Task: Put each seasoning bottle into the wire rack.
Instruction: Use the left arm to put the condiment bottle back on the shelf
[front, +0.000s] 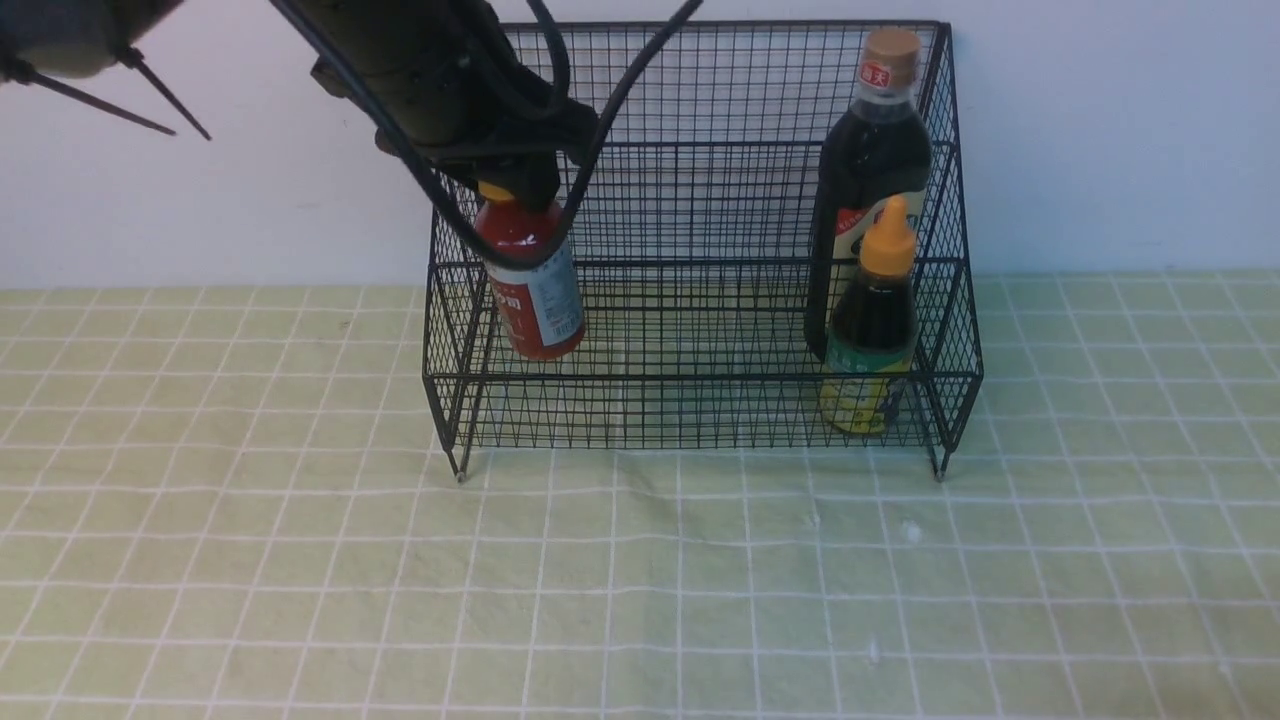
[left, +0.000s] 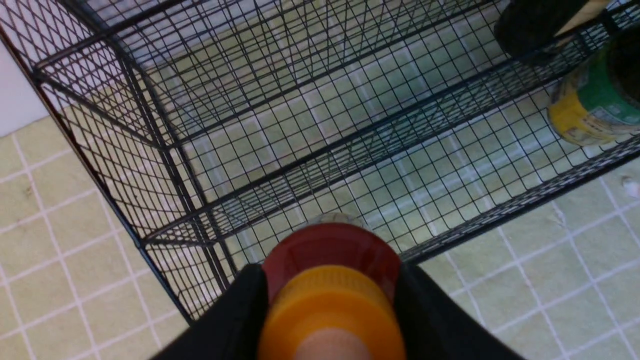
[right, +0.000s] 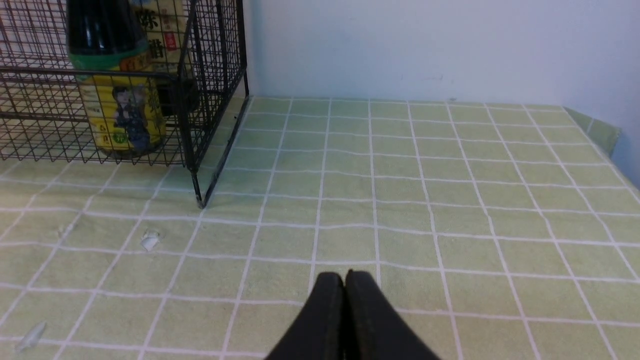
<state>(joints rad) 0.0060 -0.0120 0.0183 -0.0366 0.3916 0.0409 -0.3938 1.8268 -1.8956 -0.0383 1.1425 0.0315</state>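
Red and small, one sauce bottle (front: 545, 300) hangs at the left end of the black wire rack (front: 690, 377). It tips a little, with its top leaning to the left. Its yellow cap (left: 332, 310) is between the two tips of the left gripper (left: 332, 300), and they are closed on the bottle, holding it from above. I cannot tell if its bottom touches the rack floor. It has a white label with some red on it.

At the right end of the rack are the other two bottles. The tall dark bottle (front: 872, 165) has a tan cap (front: 892, 55) and stands at the back. The small dark bottle (front: 875, 320) has an orange pointy cap (front: 888, 240) and a green and yellow label (front: 862, 390). It is in front of the tall one and hides part of it.

The rack sits on a table with a pale green checked cloth (front: 740, 590). Behind it is a plain light wall (front: 1120, 130). The right gripper (right: 347, 280) is shut, with its two dark tips together and nothing in them. It points out over the cloth, away from the bottles.
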